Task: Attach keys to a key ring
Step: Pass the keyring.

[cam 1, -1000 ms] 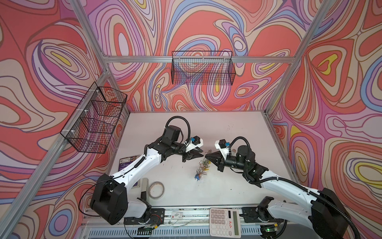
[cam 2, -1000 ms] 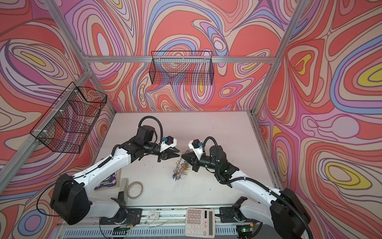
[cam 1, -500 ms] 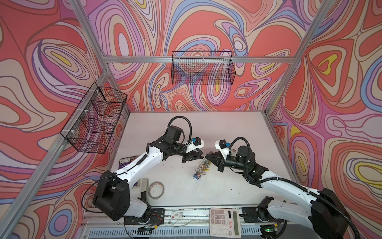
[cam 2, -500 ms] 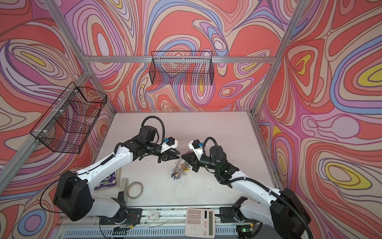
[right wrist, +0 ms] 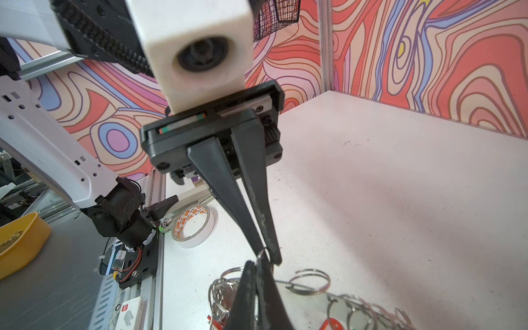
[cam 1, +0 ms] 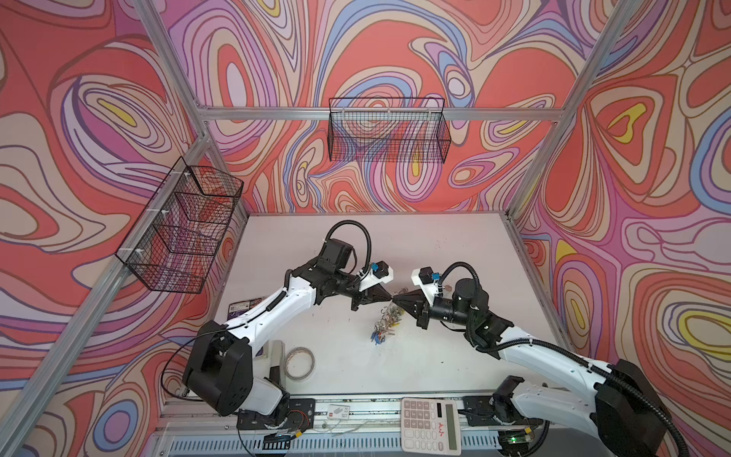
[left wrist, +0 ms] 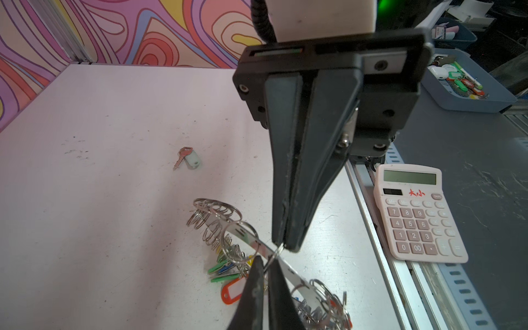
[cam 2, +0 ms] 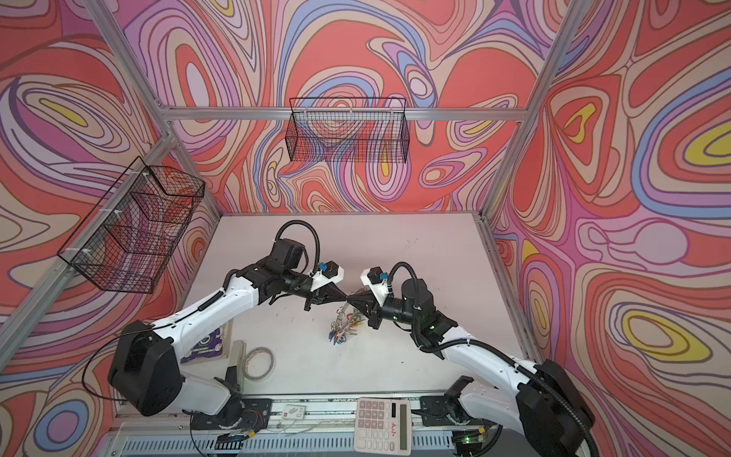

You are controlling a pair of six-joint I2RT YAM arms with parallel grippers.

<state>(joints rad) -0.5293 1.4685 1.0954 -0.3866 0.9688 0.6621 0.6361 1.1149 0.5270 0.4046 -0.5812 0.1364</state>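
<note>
Left gripper [cam 1: 390, 296]: clenched, pinching a small split ring [left wrist: 275, 255] on the rim of the key ring [left wrist: 248, 236].
Right gripper [cam 1: 395, 299]: clenched on the same split ring, tip to tip with the left.
Key ring: mid-table between both tips, tilted, hanging from the pinched split ring.
Keys [left wrist: 228, 271]: bunched under the key ring with green, blue and red tags.
Loose key [left wrist: 187, 158]: pale tag, flat on the table [left wrist: 114, 200], well apart.
</note>
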